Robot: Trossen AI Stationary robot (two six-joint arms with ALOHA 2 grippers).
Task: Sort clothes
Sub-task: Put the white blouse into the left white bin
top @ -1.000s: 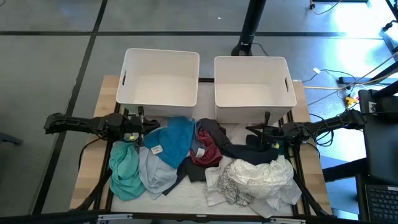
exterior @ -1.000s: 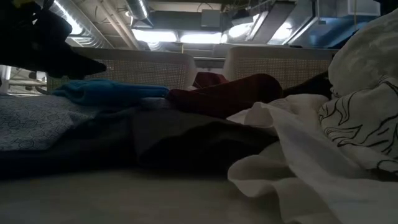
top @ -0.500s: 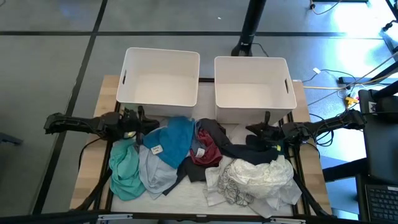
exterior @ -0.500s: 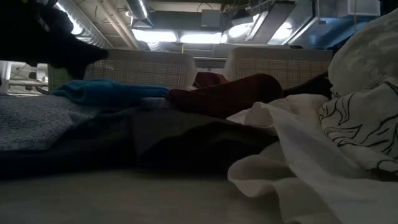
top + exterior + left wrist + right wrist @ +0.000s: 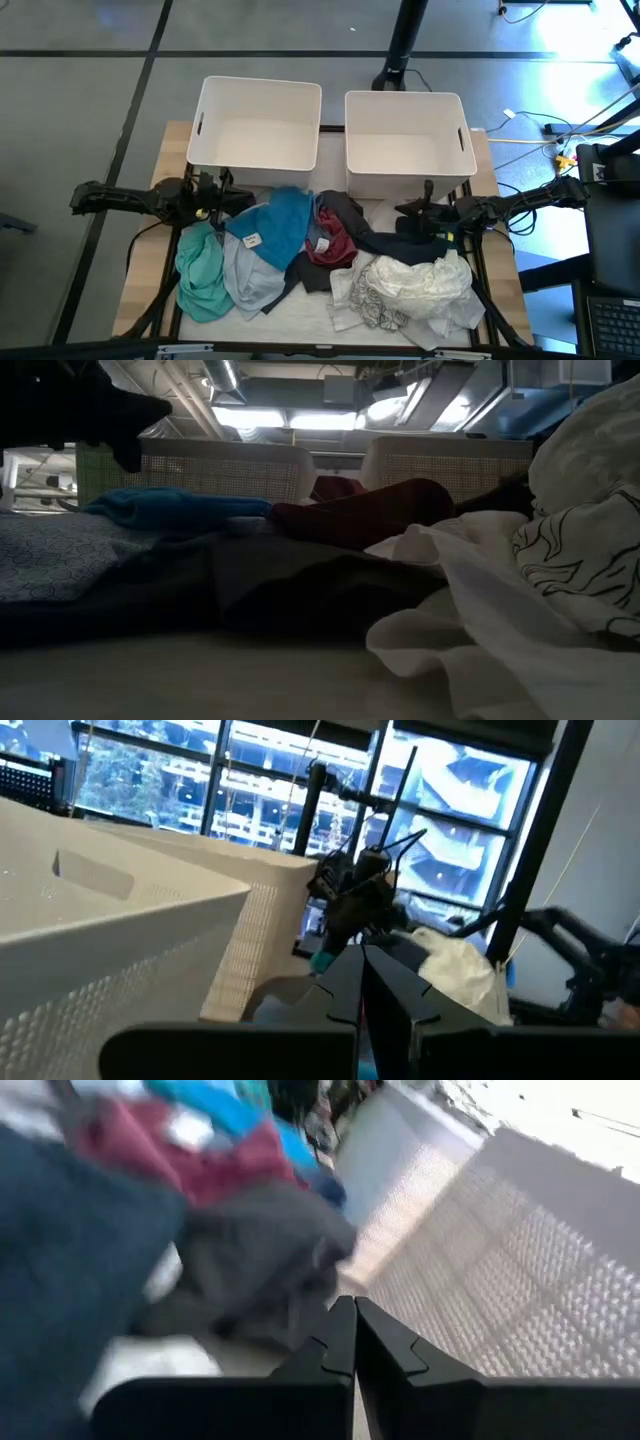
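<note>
Both bins (image 5: 259, 125) are empty; you must sort all clothes (image 5: 300, 255) beside them, both grippers' fingers pressed together.

No legible text, brand, number or sign anywhere. Small white tag (image 5: 251, 240) on the bright blue garment (image 5: 283, 224) (possibly printed) too small to read; same for the tag (image 5: 321, 245) beside the dark red garment (image 5: 335, 243).

Two white rectangular plastic bins (image 5: 260, 127) sit side by side along the wooden table's (image 5: 492, 160) far edge; soft fabric clothes (image 5: 300, 250) lie heaped along its near edge.
</note>
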